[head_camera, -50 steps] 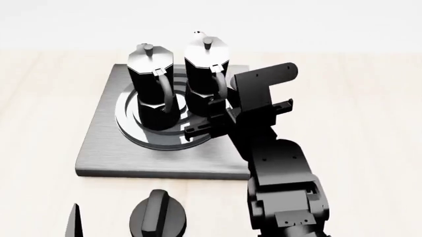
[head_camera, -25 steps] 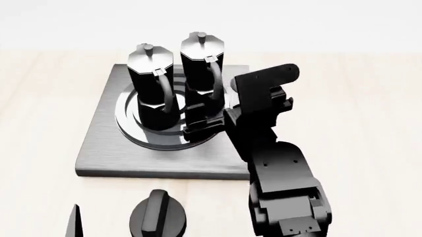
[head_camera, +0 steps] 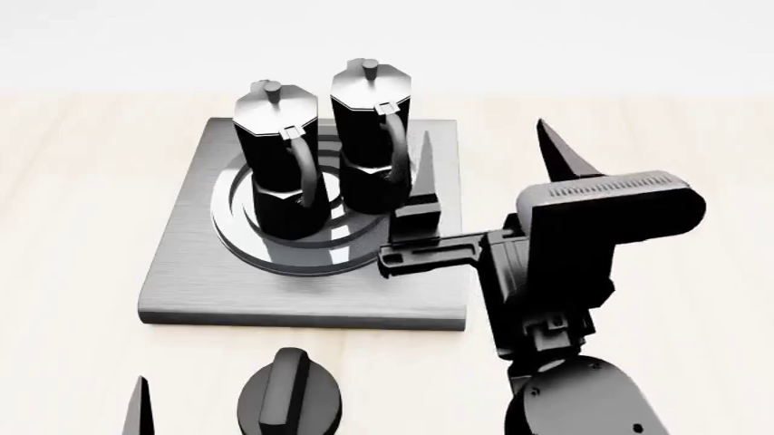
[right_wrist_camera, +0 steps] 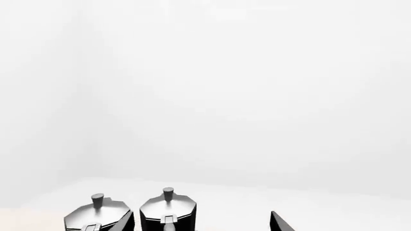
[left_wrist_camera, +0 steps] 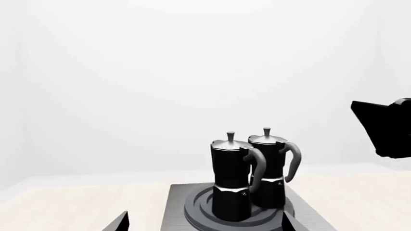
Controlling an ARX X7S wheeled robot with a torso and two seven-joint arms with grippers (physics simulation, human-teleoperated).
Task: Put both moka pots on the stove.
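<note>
Now both moka pots (head_camera: 321, 149) stand upright on the stove (head_camera: 194, 263), and the right end effector (head_camera: 484, 149), spread wide and empty at their 3 o'clock, could tip the nearer pot if it swings toward 9 o'clock

Black faceted bodies and silvery-grey lids are being shown by both pots (head_camera: 279, 159) (head_camera: 372, 136), with curved black handles and a paler sheen on the upper facets. A dark-grey brushed surface is being displayed by the stove (head_camera: 194, 272), its burner (head_camera: 260, 249) being rendered as glossy concentric rings of black and light grey. The knob (head_camera: 290, 399) and the right arm (head_camera: 568, 272) are being shown in black, while the table (head_camera: 72, 227) is being rendered in pale beige wood grain against a white wall (left_wrist_camera: 160, 72).
</note>
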